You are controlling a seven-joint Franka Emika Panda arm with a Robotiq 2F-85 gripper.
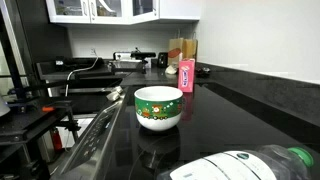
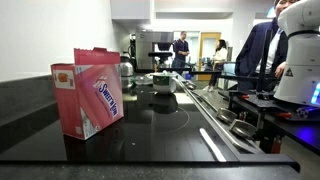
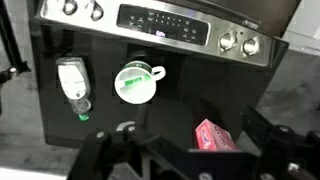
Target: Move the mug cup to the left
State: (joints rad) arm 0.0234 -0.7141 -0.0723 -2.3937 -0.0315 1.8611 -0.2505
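The mug cup [image 1: 158, 108] is a wide white bowl-like mug with a green band. It stands upright on the black glass cooktop [image 1: 215, 125]. In the wrist view it [image 3: 135, 82] is seen from high above, handle pointing right, green inside. It shows small and far off in an exterior view [image 2: 165, 82]. My gripper [image 3: 185, 160] is at the bottom edge of the wrist view, well above the cooktop and apart from the mug. Its dark fingers are spread wide with nothing between them. The gripper is out of both exterior views.
A pink carton [image 1: 186, 77] [image 2: 92, 92] [image 3: 215, 137] stands beyond the mug. A plastic bottle with a green cap [image 1: 250, 165] [image 3: 74, 85] lies on the cooktop. The stove's control panel [image 3: 180, 25] runs along one edge. The robot's white base [image 2: 300, 60] and people stand behind.
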